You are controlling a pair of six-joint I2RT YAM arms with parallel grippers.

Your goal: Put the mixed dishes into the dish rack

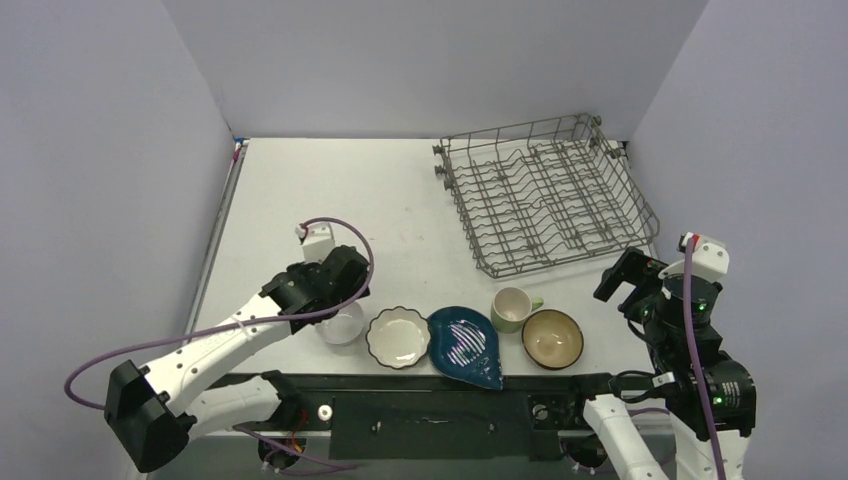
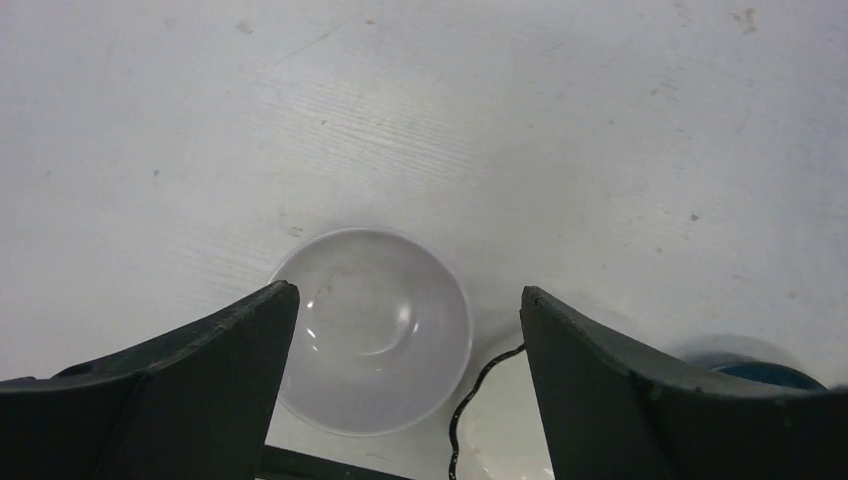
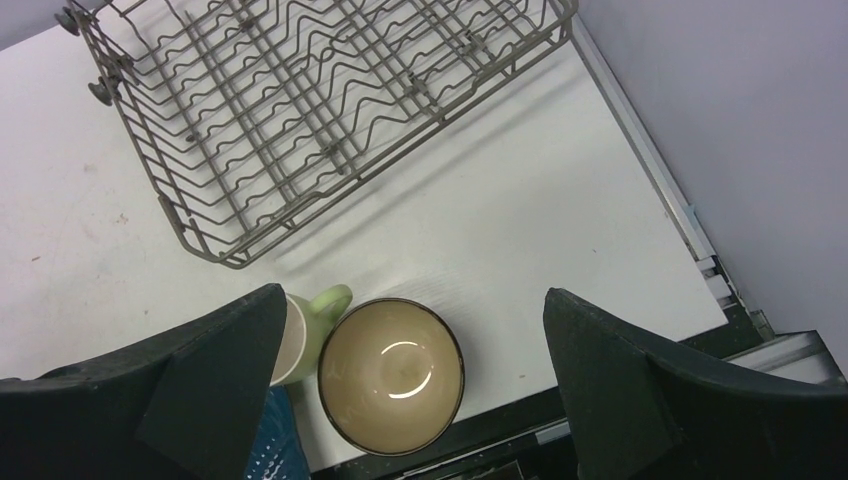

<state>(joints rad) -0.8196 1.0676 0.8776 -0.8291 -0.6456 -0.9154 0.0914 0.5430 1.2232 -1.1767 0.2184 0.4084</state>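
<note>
Along the near edge: left gripper (image 2: pixel 405 295) over white bowl (image 2: pixel 370 330), right gripper (image 3: pixel 412 292) by brown bowl (image 3: pixel 392 375), both wide open, empty; five dishes (image 1: pixel 467 345), one rack (image 1: pixel 545 190).

Left pincer (image 2: pixel 408 292) spread wide, arm stretched forward, right pincer (image 3: pixel 415 297) spread wide, arm upright

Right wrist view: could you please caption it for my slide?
Open right gripper framing the brown bowl, pale green mug alongside, dish rack beyond.
</note>
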